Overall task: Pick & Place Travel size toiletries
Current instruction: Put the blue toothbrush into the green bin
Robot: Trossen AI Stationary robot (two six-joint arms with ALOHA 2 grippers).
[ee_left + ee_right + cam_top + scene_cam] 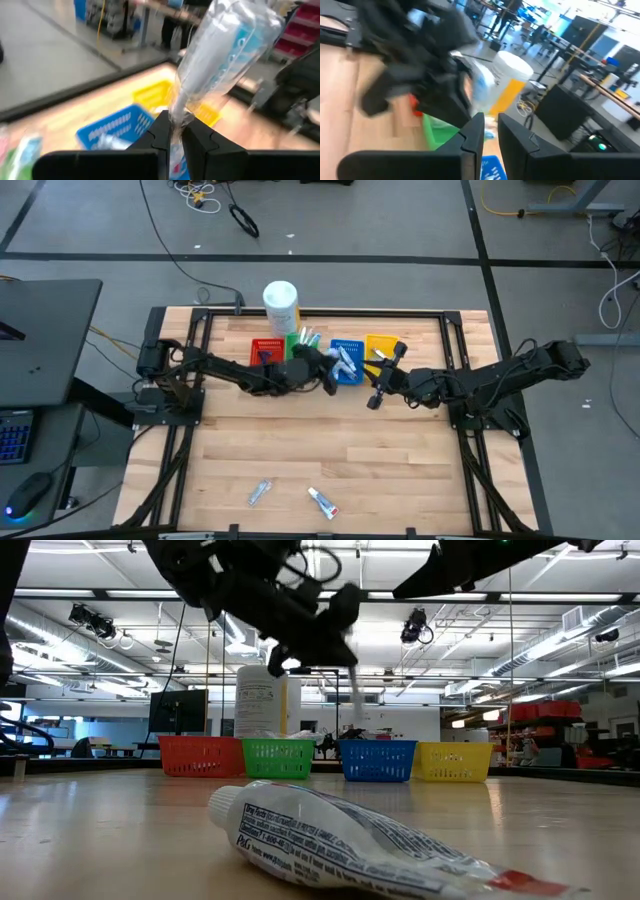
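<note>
My left gripper [328, 372] hangs above the row of bins, shut on a clear-wrapped white-and-blue toiletry pack [220, 55], which is over the blue bin [347, 362]. My right gripper [383, 380] stands in the air beside the yellow bin [380, 346], slightly open, with nothing between its fingers [472, 131]. A silvery tube [260, 492] and a white tube [322, 502] lie flat near the table's front edge; the white tube [340, 840] fills the foreground of the low view. My left gripper pinches the pack's narrow wrapped end [175, 117] between its two fingers. The fingers come roughly level from the table's left side. The pack sticks out beyond the fingertips, lifted clear of table and bins; in the low view it slants down [355, 690] toward the blue bin.
Red [200, 755], green [278, 757], blue [377, 760] and yellow [453, 760] bins stand in a row at the table's far side, with a large white canister [281, 305] behind them. Several items lie in the bins. Bare wood lies between the bins and the two tubes.
</note>
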